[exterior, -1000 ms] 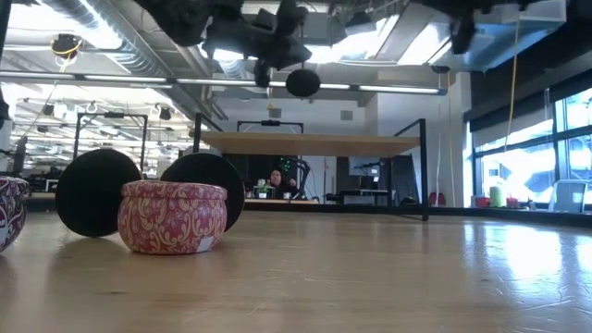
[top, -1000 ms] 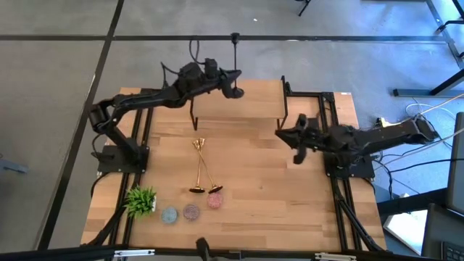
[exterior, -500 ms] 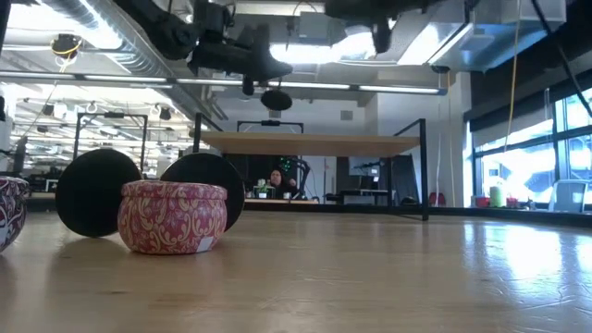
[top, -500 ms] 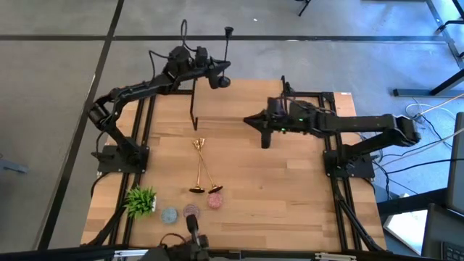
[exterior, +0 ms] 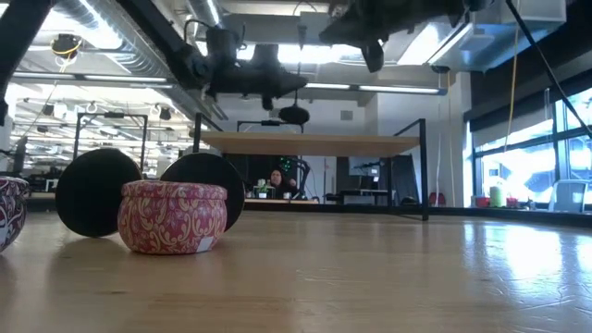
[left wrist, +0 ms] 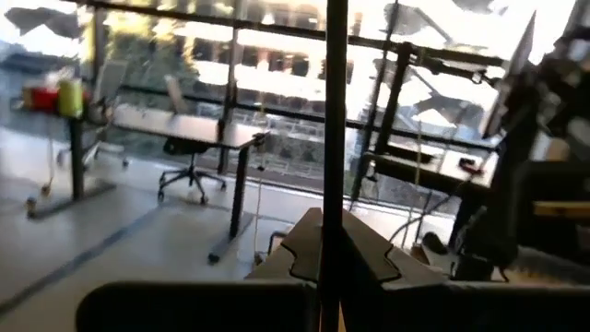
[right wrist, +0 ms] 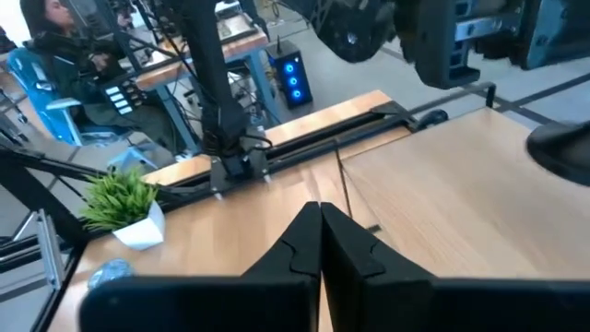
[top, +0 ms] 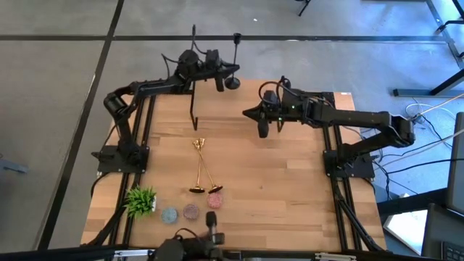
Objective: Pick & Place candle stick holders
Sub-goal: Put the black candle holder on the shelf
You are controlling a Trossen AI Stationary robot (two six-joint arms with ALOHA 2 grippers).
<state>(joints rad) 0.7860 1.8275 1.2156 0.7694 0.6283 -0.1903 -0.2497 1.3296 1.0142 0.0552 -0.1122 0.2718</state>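
While the black candlestick [top: 233,61] hangs in the air over the table's far edge, the left gripper [top: 220,75] has its fingers clamped on the thin stem, base [exterior: 293,115] low and cup end toward the floor beyond the table. In the left wrist view the stem [left wrist: 334,157] runs straight up from between the closed fingers [left wrist: 369,254]. The left arm [top: 148,88] rises from its mount on the left rail, bends at the elbow near the table's left edge, and reaches out along the far side, wrist held high. From the low view the gripper and round base float well above the shelf [exterior: 310,141] at the back.

The two gold candlesticks [top: 200,168] lie flat on the table [top: 290,188], crossed near their cup ends, bases toward the near edge. One base [exterior: 96,191] and the other [exterior: 208,185] show as dark discs behind a pink tin [exterior: 172,216].

The right gripper [top: 262,130] has its fingers closed on nothing; in the right wrist view the fingertips [right wrist: 318,242] meet over bare wood. The right arm [top: 348,119] stretches from its mount on the right rail across toward the table's middle, nearly level, gripper pointing left, fingertips left of the shelf's right leg [top: 193,109].

A small plant [top: 141,200] stands at the near left corner, with two more tins [top: 180,213] beside it. A person [right wrist: 55,41] sits in the room beyond.
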